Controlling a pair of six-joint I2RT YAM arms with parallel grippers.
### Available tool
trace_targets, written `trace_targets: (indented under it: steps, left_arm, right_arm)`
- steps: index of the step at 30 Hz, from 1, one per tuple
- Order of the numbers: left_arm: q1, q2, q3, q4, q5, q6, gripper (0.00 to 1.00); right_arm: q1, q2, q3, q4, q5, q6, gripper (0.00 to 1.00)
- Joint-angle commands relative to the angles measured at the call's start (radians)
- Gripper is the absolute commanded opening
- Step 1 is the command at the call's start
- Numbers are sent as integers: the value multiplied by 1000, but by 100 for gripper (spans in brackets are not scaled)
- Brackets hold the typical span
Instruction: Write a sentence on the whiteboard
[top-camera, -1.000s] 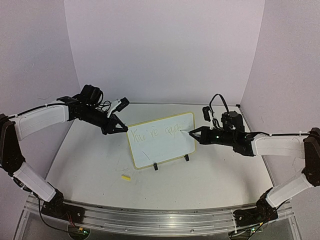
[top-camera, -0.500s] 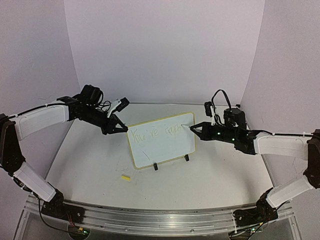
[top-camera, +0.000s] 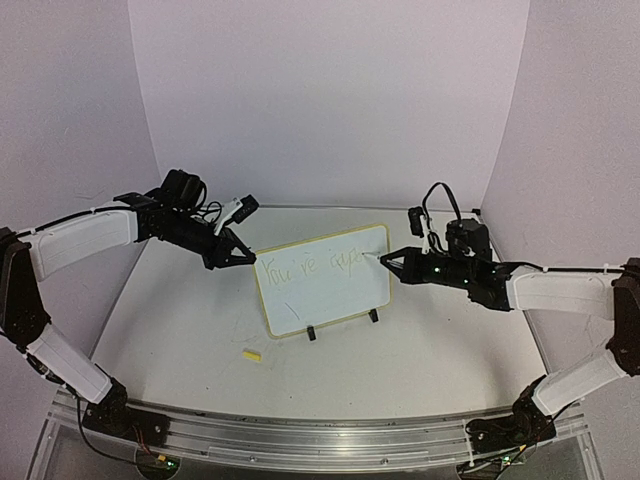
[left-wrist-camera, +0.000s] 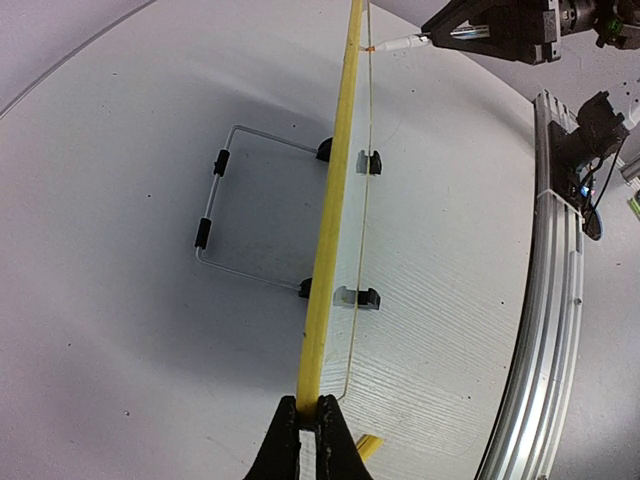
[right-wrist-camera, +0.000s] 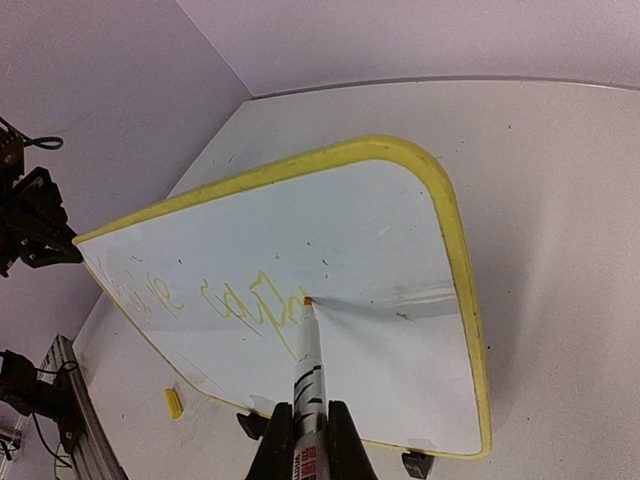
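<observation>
— Pale lilac walls close round a white table (top-camera: 420, 350), and the whiteboard (top-camera: 322, 280) stands on its two black feet near the middle, leaning back. Where are we with it?
— Mid-writing. Our left gripper (left-wrist-camera: 308, 405) is pinched tight on the board's yellow rim at the upper left corner, steadying it. Our right gripper (right-wrist-camera: 308, 425) is clamped on the marker (right-wrist-camera: 307, 350), whose tip touches the board at the end of the sentence (top-camera: 312, 265).
— How much is down?
— One faint greenish line: "You're" and a second word we cannot read for sure. We judge the second line is not begun, apart from one stray stroke at lower left.
— So the next move?
— Finish this word with light, even pressure, then lift, come back left and start lower down. The left hold must not slacken, or the board may tip backward.
— Anything changed over the last second?
— The right wrist has risen a little and the tip sits slightly higher on the board. Board, left arm and the small yellow piece (top-camera: 252, 354) on the table have not moved
</observation>
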Motion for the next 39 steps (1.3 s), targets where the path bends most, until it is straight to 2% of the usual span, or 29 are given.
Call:
trace_targets:
  steps: [1,13,19,22,39]
  left_arm:
    - [-4,11,9,-13,-31,48,0]
    - [-4,10,8,-12,-33,47,0]
    - [-4,9,8,-11,-32,48,0]
    - [-3,11,9,-12,-31,47,0]
    - [-3,10,8,-13,-31,47,0]
  right_arm:
    - [-4,3,-26,19,22,8,0]
    - [-4,-55,-21,18,80,6,0]
    - [-4,-94,2,21,4,4,0]
    - [-4,-87,17,21,-20,1,0]
    - [-4,-24,26,65,73,-2,0]
